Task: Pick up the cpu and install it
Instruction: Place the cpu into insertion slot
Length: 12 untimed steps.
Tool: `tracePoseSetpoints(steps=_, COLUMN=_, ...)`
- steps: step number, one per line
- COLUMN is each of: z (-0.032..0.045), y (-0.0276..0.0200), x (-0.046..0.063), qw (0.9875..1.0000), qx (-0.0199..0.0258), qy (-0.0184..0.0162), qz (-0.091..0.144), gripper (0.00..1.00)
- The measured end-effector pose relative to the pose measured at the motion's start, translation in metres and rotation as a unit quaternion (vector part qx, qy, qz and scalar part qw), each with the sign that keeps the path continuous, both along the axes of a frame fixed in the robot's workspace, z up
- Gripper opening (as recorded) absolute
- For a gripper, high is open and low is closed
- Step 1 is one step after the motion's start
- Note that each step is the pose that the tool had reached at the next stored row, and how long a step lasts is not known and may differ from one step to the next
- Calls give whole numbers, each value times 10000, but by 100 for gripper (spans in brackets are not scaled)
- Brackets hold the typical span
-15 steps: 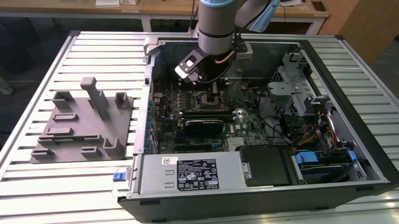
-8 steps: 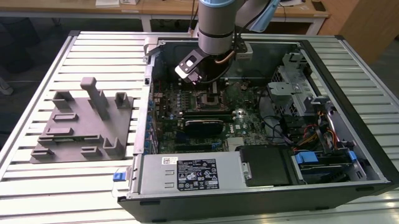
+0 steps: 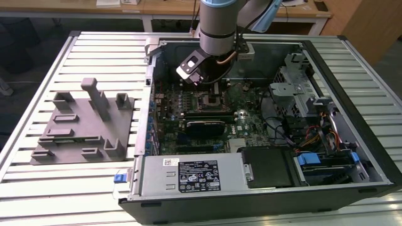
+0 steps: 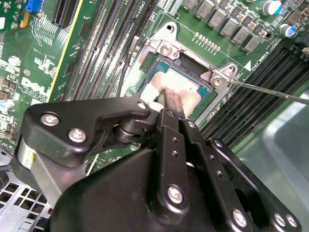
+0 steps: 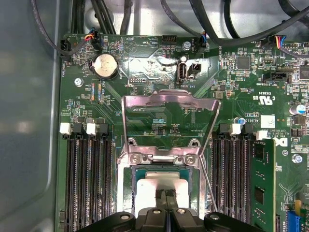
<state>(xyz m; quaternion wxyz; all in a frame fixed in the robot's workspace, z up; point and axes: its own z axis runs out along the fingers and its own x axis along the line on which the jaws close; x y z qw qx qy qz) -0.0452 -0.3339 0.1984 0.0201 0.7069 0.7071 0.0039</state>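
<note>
Install step, seating: cpu (image 5: 148, 187) lies flat in the socket (image 3: 210, 100), upper middle of the exterior view.
Jaws pinched narrow, holding nothing, tips at the chip's pale top in both wrist views. The load plate (image 5: 169, 104) stands open; chip looks unclamped, so I judge any move calls for no sideways drag.

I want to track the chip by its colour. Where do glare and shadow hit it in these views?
In the first wrist view the cpu top is washed out to near white, and the raised metal frame glints. In the second wrist view it is again pale with glare, its near part hidden behind the dark gripper. In the exterior view the table is unevenly lit.
</note>
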Motion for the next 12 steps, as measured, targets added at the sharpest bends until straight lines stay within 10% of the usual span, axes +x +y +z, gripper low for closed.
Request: tracePoseSetpoints(steps=12, z=232, y=0, x=0, qw=10000, qx=-1, qy=1, qz=0, gripper=11)
